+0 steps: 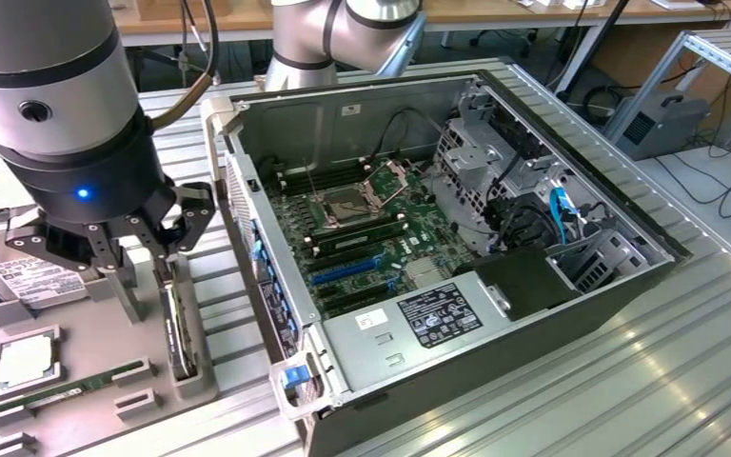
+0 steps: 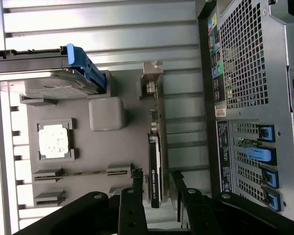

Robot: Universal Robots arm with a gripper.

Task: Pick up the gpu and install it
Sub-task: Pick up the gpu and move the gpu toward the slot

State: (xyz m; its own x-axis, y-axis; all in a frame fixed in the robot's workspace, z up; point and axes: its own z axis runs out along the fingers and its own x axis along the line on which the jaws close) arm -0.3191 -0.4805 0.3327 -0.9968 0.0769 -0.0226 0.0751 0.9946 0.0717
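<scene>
The jaws stand partly open, one finger on each flat face of the card, with a sliver of daylight on both sides and nothing clamped. The gripper straddles the thin black rectangular gpu near one end.

The card stands on its long edge in a slot of the flat grey plastic fixture tray, along the tray edge nearest the case. In the exterior view its long axis runs roughly from twelve to six o'clock. Its narrow silver metal bracket is at the end level with the silver hard drive with blue rails.

A strip of bare ribbed aluminium table separates the tray edge from the open black computer case, which lies at three o'clock of the card. At nine o'clock of the card sit a square silver processor chip and a narrow green memory stick.

The arm hangs at ten o'clock in the exterior view, its wrist pointing straight down over the card.
</scene>
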